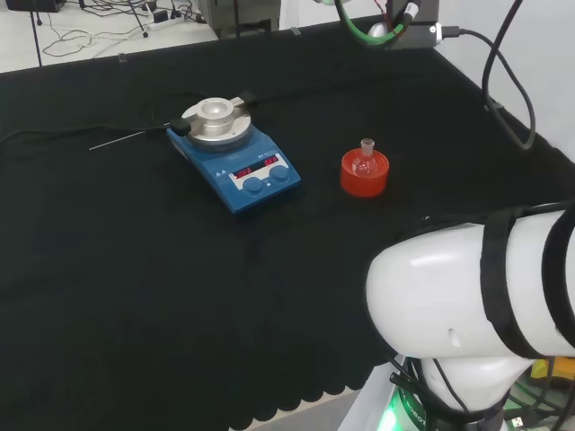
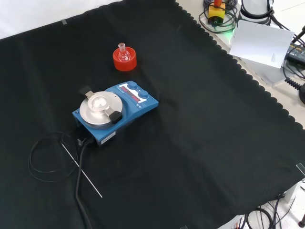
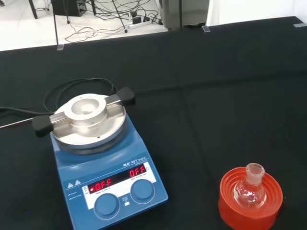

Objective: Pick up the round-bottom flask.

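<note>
The hand's fingers cannot be judged from these pictures, so whether they are spread or curled I cannot tell; the wrist camera looks down from well above the cloth, and nothing near its lens touches the ware, which suggests the approach is the step in hand and no grasp has begun; nearest the arm's white link (image 1: 476,287) in the head view, at about eleven o'clock from it and well apart, the round-bottom flask (image 1: 365,160) sits upright in a red ribbed stand (image 1: 364,174); the flask is small and of clear glass, its short neck pointing up, its bulb nested in the stand's hollow, and whether it holds anything I cannot tell; in the front view the flask (image 2: 124,53) stands at about one o'clock from the blue stirrer plate (image 2: 116,112), near it but not touching; in the head view the same plate (image 1: 234,150) lies at about nine o'clock from the flask; a round metal block with a black-handled bar sits on the plate's top; a thin metal rod (image 2: 81,171) and a black cable (image 2: 43,157) lie on the black cloth (image 2: 209,143) at about seven o'clock from the plate; the next move, as I judge it, calls for bringing the hand down over the stand, closing fingers and thumb round the neck or the upper bulb, then lifting straight up so that the bulb clears the red rim without dragging the stand along
</note>
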{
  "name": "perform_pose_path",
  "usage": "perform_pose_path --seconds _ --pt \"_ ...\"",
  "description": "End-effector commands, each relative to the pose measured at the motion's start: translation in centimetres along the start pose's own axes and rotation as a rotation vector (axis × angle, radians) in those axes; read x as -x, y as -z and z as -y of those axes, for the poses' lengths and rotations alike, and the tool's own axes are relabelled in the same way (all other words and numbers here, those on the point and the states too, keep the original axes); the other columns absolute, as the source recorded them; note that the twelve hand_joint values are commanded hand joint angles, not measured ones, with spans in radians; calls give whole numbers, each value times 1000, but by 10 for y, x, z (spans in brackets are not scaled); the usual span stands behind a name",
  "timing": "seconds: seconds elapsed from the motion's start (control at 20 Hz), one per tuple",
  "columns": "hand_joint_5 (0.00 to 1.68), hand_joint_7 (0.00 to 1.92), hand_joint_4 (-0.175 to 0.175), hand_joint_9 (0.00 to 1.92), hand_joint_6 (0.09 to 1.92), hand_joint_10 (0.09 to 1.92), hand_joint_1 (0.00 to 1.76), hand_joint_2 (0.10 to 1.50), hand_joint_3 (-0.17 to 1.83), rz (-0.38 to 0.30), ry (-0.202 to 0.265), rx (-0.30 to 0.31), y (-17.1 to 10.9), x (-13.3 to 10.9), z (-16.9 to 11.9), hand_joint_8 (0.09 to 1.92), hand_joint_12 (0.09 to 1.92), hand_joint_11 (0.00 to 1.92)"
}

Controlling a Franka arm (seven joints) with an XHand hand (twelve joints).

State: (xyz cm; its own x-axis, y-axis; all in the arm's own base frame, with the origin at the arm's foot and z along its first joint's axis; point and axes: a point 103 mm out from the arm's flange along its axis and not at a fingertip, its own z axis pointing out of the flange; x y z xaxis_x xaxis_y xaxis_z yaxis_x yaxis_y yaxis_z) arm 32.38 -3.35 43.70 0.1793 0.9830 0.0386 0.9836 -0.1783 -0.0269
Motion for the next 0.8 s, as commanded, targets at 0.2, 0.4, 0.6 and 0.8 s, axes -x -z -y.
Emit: perform_pose_path --seconds 0.2,0.4,0.6,0.8 --pt "371 49 0 204 258 651 277 1232 256 -57 -50 -63 -60 36 -32 500 1397 1" --pt "373 51 -3 204 252 654 297 1223 253 -78 -71 -93 -87 55 -48 502 1399 3" --pt "375 51 -4 204 244 657 317 1211 252 -96 -93 -113 -109 73 -61 506 1399 4" --pt "386 59 -3 207 232 662 366 1174 246 -108 -98 -115 -128 83 -75 515 1401 8"
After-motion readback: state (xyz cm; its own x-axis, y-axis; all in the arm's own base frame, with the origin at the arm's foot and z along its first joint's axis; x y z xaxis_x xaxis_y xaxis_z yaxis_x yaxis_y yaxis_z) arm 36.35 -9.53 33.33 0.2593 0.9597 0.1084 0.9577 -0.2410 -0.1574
